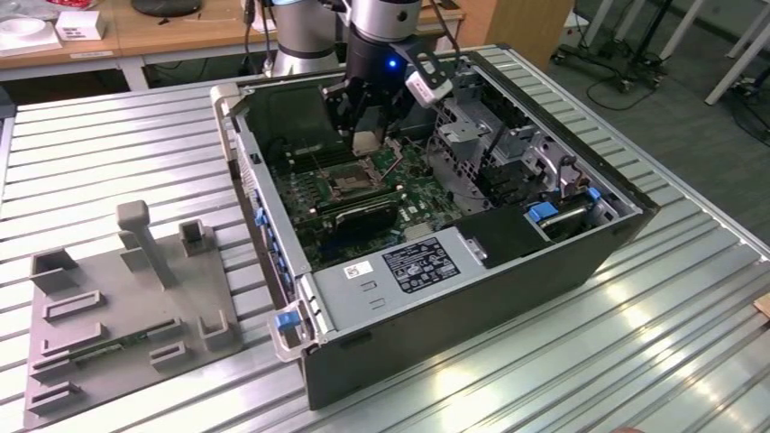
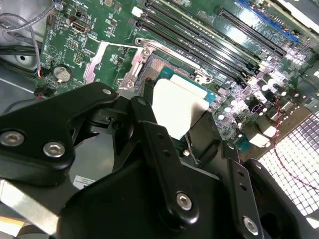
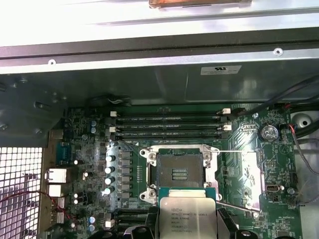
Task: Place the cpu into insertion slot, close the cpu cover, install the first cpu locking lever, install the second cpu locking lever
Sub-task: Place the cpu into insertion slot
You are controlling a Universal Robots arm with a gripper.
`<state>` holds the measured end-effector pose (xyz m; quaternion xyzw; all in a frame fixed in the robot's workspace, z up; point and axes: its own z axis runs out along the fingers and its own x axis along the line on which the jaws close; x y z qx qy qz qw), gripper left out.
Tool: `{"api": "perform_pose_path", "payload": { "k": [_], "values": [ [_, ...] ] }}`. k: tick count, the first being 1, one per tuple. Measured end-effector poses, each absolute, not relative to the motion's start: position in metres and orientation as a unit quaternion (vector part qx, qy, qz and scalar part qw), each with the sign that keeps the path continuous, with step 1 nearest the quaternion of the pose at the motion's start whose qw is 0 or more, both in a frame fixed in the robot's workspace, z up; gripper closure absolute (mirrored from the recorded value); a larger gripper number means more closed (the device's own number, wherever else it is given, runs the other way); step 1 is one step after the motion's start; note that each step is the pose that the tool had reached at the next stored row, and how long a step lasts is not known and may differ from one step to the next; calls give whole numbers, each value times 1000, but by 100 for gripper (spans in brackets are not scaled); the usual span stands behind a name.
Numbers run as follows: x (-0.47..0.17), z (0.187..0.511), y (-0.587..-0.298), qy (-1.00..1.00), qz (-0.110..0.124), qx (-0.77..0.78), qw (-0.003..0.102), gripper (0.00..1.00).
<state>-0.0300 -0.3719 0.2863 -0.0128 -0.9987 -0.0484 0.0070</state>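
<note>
- Exterior view: an open computer case (image 1: 481, 298) lies on its side on the slatted metal table (image 1: 673, 343), in from that table's right edge. A grey fixture tray (image 1: 108, 316) sits near the table's left edge. The arm reaches down into the case, and the gripper (image 1: 366, 142) is clamped on the cpu (image 1: 366, 144). It holds the cpu above the motherboard (image 1: 416, 194), close to the case's far wall. The insertion slot (image 1: 349, 183) lies bare, nearer the middle of the board.
- Second wrist view: the black fingers (image 2: 149, 129) grip the cpu (image 2: 177, 104) by two opposite edges, its pale face tilted over the edge of the insertion slot (image 2: 158, 67). The cpu cover (image 2: 94, 64) lies swung open, flat beside the slot. Long black memory slots (image 2: 209, 30) run along the slot's other side.
- First wrist view: the cpu (image 3: 187, 219) hangs just beside the insertion slot (image 3: 179, 172), which is uncovered, with the cpu cover (image 3: 246, 169) folded out next to it. The memory slots (image 3: 169, 127) lie between the slot and the case wall.
</note>
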Motion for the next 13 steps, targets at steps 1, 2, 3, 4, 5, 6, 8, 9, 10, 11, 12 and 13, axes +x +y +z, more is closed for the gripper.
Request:
{"api": "perform_pose_path", "payload": {
  "k": [1,2,3,4,5,6,8,9,10,11,12,13],
  "values": [
    [-30,286,-372,-999,-49,-13,7,46],
    [-30,286,-372,-999,-49,-13,7,46],
    [-30,285,-371,-999,-48,-13,7,46],
    [-30,285,-371,-999,-48,-13,7,46],
    [-30,285,-370,-999,-48,-13,7,46],
    [-30,284,-369,-999,-48,-13,7,46],
    [-30,283,-368,-999,-49,-13,7,46],
    [-30,283,-368,-999,-48,-13,7,46],
    [-30,283,-368,-999,-48,-13,7,46],
    [-30,283,-368,-999,-48,-13,7,46],
    [-30,283,-368,-999,-48,-13,7,46],
    [-30,283,-368,-999,-48,-13,7,46]
  ]
}}
